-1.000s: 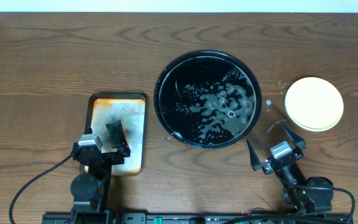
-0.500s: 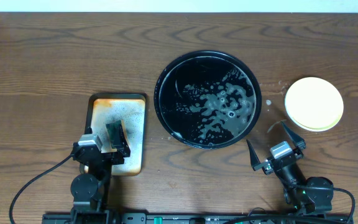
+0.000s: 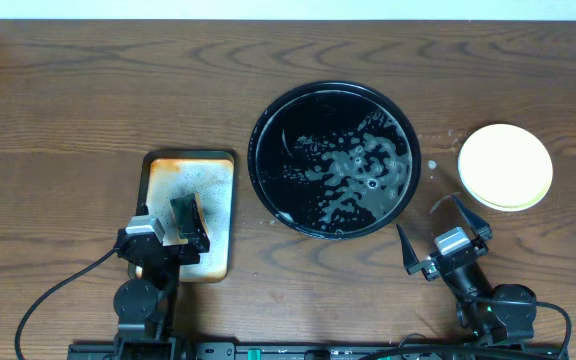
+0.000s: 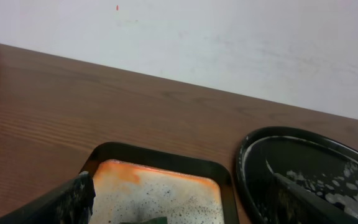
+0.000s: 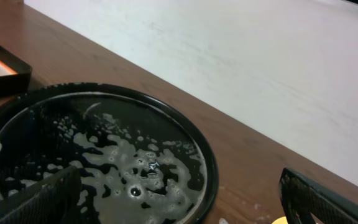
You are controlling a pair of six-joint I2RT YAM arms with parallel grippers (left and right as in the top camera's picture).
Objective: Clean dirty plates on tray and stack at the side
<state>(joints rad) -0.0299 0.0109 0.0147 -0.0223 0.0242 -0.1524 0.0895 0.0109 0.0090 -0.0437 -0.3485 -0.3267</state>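
Observation:
The round black tray point(image 3: 268, 170) lies mid-table, wet with soap suds and with no plate on it. It also shows in the left wrist view point(image 4: 253, 149) and the right wrist view point(image 5: 207, 162). The plates point(image 3: 505, 166) sit stacked on the table right of the tray, pale yellow on top, with a pale mint edge showing beneath. My left gripper point(image 3: 171, 232) is open and empty over the rectangular metal tray. My right gripper point(image 3: 436, 232) is open and empty, just below and between the black tray and the plate stack.
The rectangular metal tray point(image 3: 218, 165) with orange stains and foam lies left of the black tray, with a dark green sponge point(image 3: 184, 214) in it. A few water drops point(image 3: 431, 165) mark the wood between the tray and the stack. A white wall runs along the table's far edge.

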